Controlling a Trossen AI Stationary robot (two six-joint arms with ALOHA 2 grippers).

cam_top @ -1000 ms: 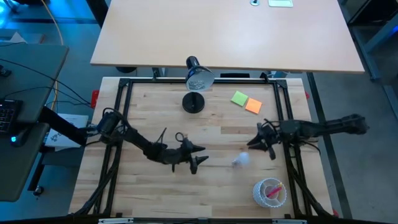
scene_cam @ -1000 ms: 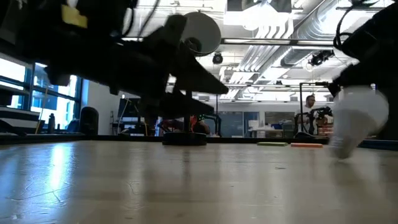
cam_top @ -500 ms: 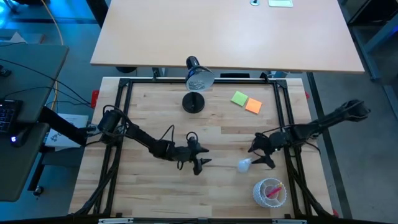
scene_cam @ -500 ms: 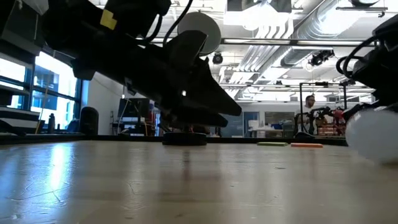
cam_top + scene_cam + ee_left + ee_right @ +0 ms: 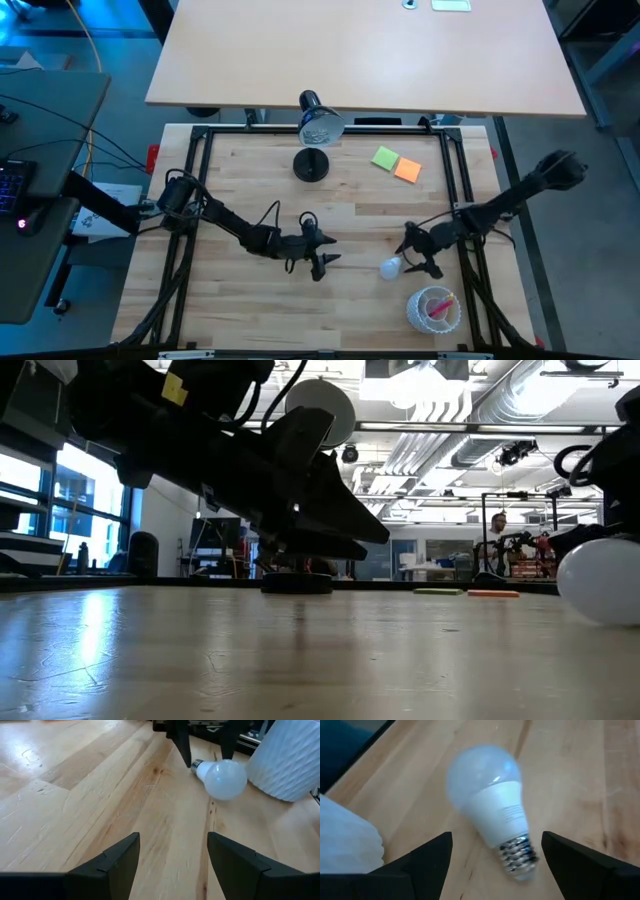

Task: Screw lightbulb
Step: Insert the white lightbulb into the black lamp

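Note:
The white lightbulb [image 5: 390,267] lies on its side on the wooden table, right of centre. Its globe [image 5: 480,775] points toward the left arm. Its silvery screw base [image 5: 516,856] points toward my right gripper [image 5: 416,259]. That gripper is open, low over the table, with one finger on each side of the base and a gap on both sides. My left gripper [image 5: 323,262] is open mid-table, left of the bulb [image 5: 222,777] and aimed at it. The black desk lamp [image 5: 318,128] stands at the far edge.
A white ribbed cup [image 5: 433,308] with pink contents stands close in front of the bulb toward the near right corner. Green [image 5: 385,157] and orange [image 5: 407,170] sticky notes lie at the far right. The lamp's round base [image 5: 311,165] sits far centre. Bare wood lies between the grippers.
The bulb stood tilted with its base down a second ago and now lies on its side on the table. My right gripper has come down and toward the near edge, ending at the bulb's base. My left gripper has shifted a little toward the bulb and rolled slightly.

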